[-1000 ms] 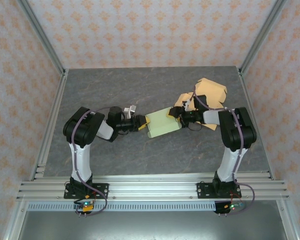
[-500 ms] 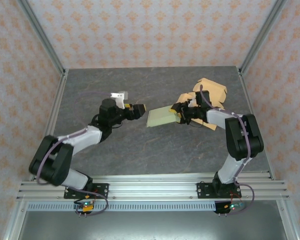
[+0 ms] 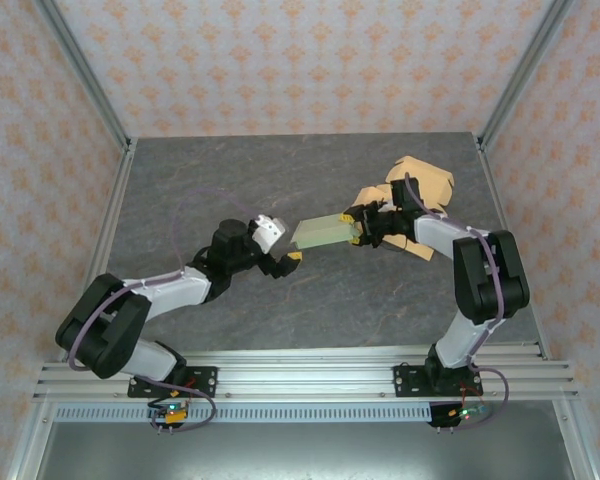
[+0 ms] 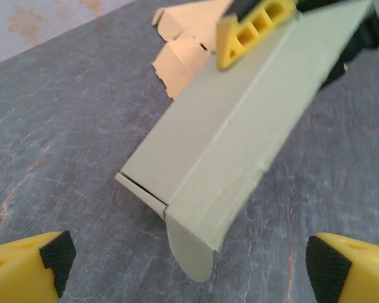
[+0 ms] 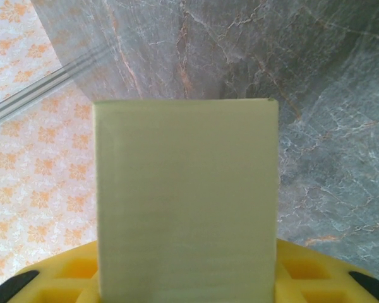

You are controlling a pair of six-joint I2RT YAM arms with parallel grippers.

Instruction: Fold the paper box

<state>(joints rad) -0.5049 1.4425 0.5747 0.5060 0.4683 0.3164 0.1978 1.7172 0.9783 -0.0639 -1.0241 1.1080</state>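
- The pale green paper box (image 3: 323, 232) is up in the air over the middle of the grey stone-look surface (image 3: 280, 180).
- The right gripper (image 3: 358, 228) is clamped on one end of it.
- The left gripper (image 3: 288, 262) is wide apart, just beside the other end, holding nothing.
- The box looks partly folded. Its round flap (image 4: 191, 255) hangs loose, so I think the ends are not closed yet.
- A pile of tan flat paper pieces (image 3: 425, 182) lies behind.
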